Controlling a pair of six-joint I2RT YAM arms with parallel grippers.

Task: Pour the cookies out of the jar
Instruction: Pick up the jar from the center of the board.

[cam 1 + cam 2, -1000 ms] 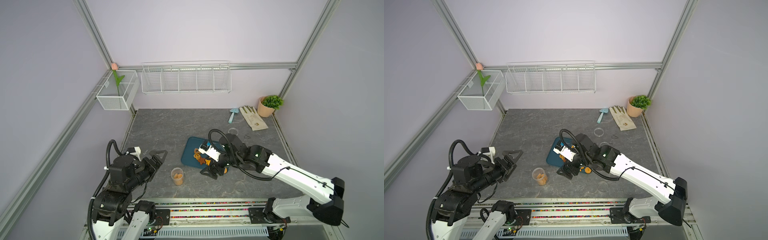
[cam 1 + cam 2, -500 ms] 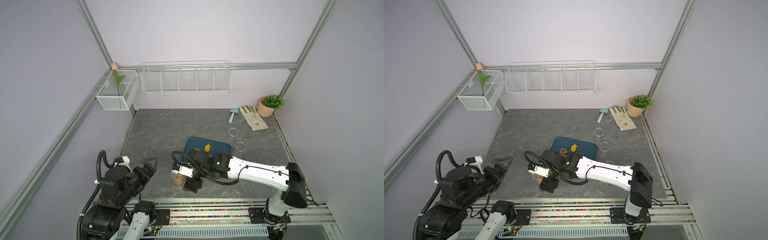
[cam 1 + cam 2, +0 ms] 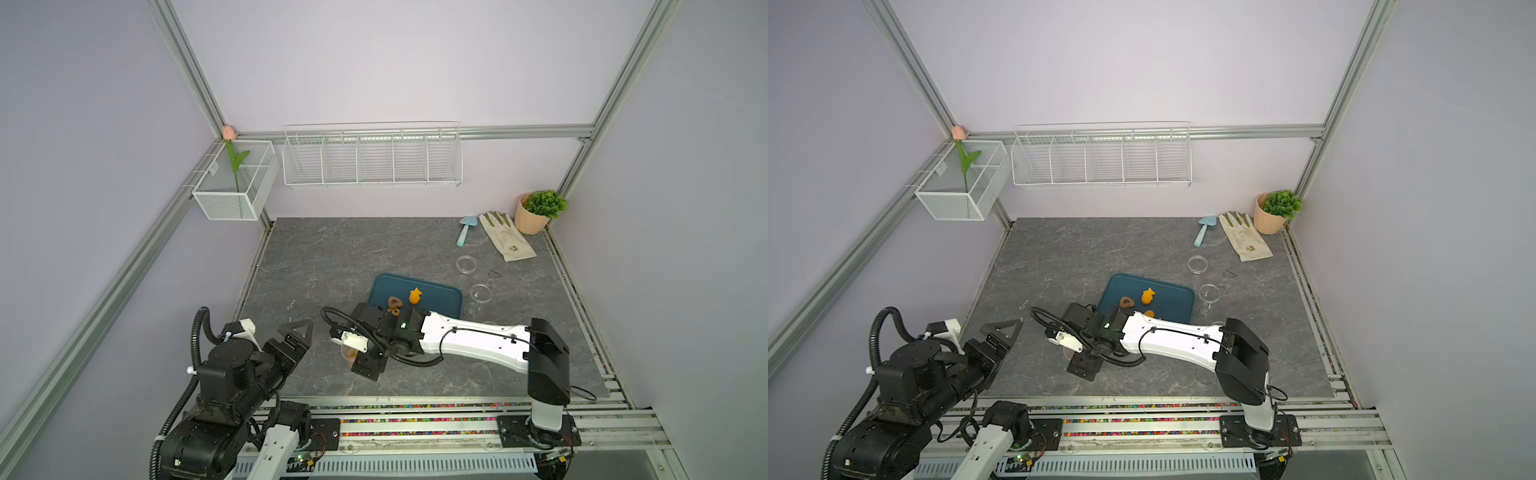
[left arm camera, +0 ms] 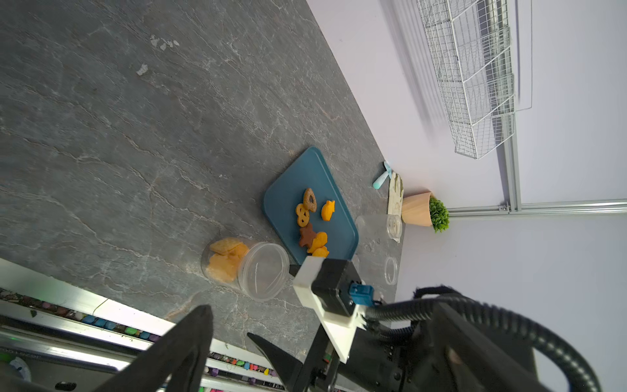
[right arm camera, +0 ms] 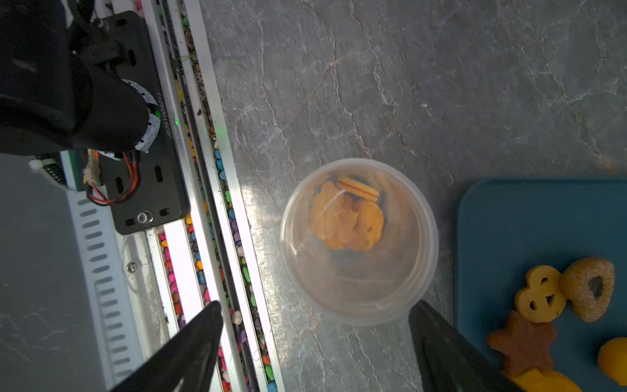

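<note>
Right gripper [image 5: 316,305] has been swung off the tray [image 5: 509,220] over to the jar [image 5: 359,292], jaws held wide, nothing gripped.

Both top views look steeply down from high above the front rail [image 3: 415,409], taking in the whole table [image 3: 332,257], with the blue tray [image 3: 440,297] [image 3: 1173,297] just below frame centre. The left wrist camera, rolled sideways, looks low across the table toward the potted plant [image 4: 424,210]. The right wrist camera stares straight down, close above the jar [image 5: 359,241]. All four views share the blue tray, and both wrist views share the jar.
</note>
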